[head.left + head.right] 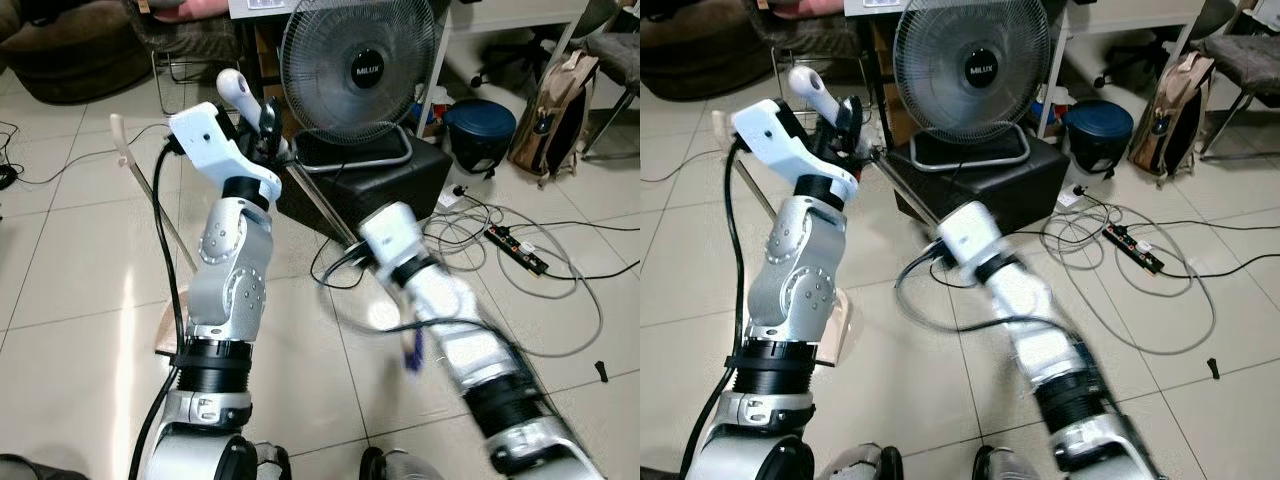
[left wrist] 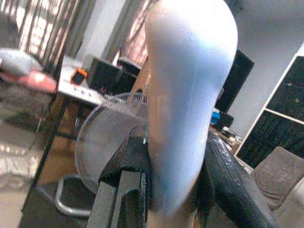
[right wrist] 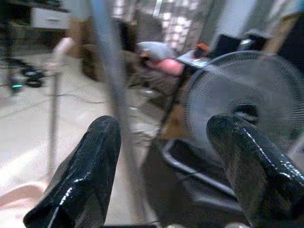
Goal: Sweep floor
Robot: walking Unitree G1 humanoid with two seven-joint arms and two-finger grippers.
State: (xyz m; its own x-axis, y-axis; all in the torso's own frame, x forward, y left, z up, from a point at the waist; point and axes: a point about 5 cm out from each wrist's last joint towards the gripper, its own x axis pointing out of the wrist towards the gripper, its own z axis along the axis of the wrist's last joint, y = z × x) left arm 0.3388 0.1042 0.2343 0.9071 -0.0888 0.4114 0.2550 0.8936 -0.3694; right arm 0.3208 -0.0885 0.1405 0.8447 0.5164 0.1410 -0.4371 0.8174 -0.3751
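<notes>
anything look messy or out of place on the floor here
Yes. Loose cables and a power strip sprawl across the tiles to the robot's right, beside the fan, which sits on a black box. They lie where a broom could snag.

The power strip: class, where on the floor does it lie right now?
In the left eye view, the power strip lies on the tiled floor to the robot's right, among loose cables, just right of the black box under the fan.

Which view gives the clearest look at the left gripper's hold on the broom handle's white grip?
The left wrist view: the white grip sits clamped between the left gripper's black fingers. Both eye views show it smaller, the grip's tip poking above the gripper beside the fan.
</notes>
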